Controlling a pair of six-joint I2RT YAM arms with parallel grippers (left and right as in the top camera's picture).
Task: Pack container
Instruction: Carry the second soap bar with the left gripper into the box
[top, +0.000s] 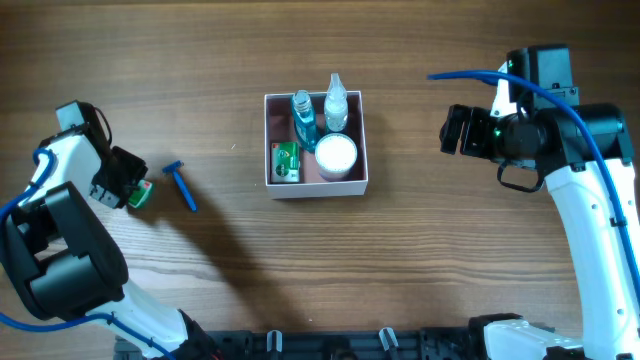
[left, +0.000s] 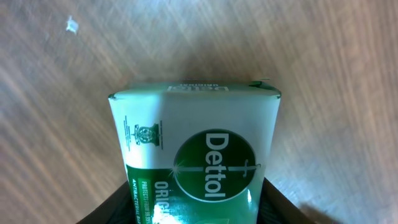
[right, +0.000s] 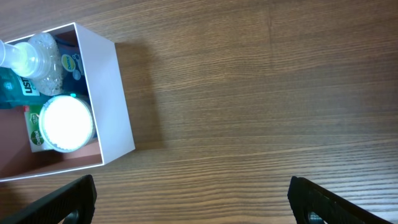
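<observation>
Gripping a green-and-white Dettol soap bar (left: 196, 155), left tool (top: 128, 183) sits well left of the square white-walled, pink-lined container (top: 320, 189). The container is mid-counter. Right tool (top: 450, 130) is to its right, fingers spread, empty. Inside it: teal bottle (top: 303, 115), clear bottle (top: 336, 105), round white-lidded jar (top: 336, 154), green packet (top: 286, 160). Blue plastic razor (top: 183, 184) lies left of the container.

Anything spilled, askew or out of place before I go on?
Nothing looks spilled or damaged. The only loose item is the blue razor, lying on the table left of the container. The left gripper grips a Dettol soap bar.
</observation>
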